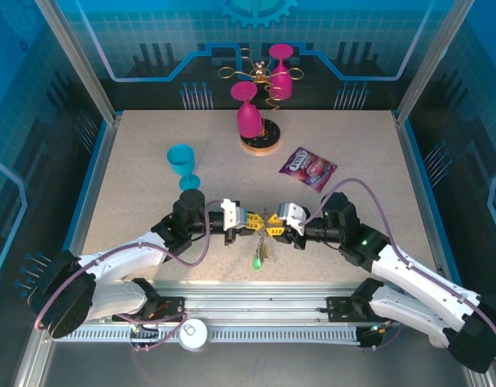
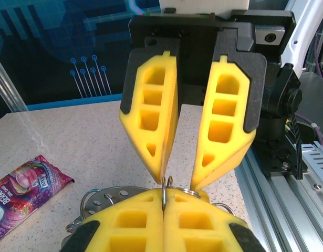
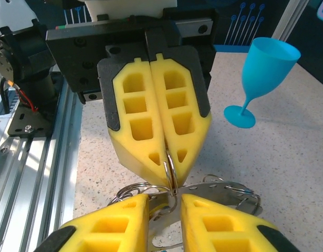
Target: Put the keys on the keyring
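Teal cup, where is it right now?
In the top view the teal cup stands upright on the table's left half, just beyond the left arm, with the pink glasses farther back to its right.

teal cup (image 1: 181, 161): upright, 10 o'clock | purple snack packet (image 1: 307, 170): flat, 2 o'clock | gold wire stand (image 1: 260, 142), pink glasses (image 1: 248, 118): 12 o'clock

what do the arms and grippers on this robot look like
The left arm and right arm have glossy white shells over black joints, each trailing a purple cable; a green light glows on the right one. The left gripper and right gripper have black bodies and yellow wedge-shaped fingers with rectangular pockets.
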Motion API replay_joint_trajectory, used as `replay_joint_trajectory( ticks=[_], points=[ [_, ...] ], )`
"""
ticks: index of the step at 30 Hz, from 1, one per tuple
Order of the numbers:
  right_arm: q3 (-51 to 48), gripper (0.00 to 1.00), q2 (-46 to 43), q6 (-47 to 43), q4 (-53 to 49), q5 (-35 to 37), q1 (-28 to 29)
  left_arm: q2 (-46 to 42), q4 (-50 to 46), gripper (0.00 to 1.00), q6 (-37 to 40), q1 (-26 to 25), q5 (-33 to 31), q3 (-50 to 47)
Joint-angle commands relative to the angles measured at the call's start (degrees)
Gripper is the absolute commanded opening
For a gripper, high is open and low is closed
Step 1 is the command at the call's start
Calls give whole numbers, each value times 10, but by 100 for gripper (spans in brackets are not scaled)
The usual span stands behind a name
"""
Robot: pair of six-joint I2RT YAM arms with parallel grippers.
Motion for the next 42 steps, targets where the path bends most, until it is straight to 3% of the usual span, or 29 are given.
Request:
replay_joint_trajectory(
  ticks=[1,8,13,20,24,27,30,32,39,40,42],
  points=[
    [25,23,10,-13,13,-21,-3,2,14,0,4,4,28,5],
    [32,18,32,-22,26,-29,-3,4,17,0,-1,4,42,6],
    [34,0,42,-28,24,-43,-3,8,19,0,-7,4,52,9],
    [37,0,32,-39,2,-35,-3,6,-20,0,2,3,22,16],
    [47,0,35,-51,-41,-21,-3,2,-71,16,22,4,-19,26],
    [64,0,44,-58,-81,-13,-1,-1,-110,18,40,2,-34,38],
    [84,0,55,-67,-116,-4,4,-2,-150,13,63,0,-44,51],
    [94,0,61,-72,-131,0,9,-2,-171,0,75,-2,-47,58],
    [97,0,66,-54,-124,19,18,-6,-172,0,91,-8,-50,53],
    [92,4,60,-47,-118,26,16,-9,-166,0,92,-9,-50,51],
    [80,28,45,-24,-103,42,10,-14,-150,0,90,-8,-48,44]
  ],
)
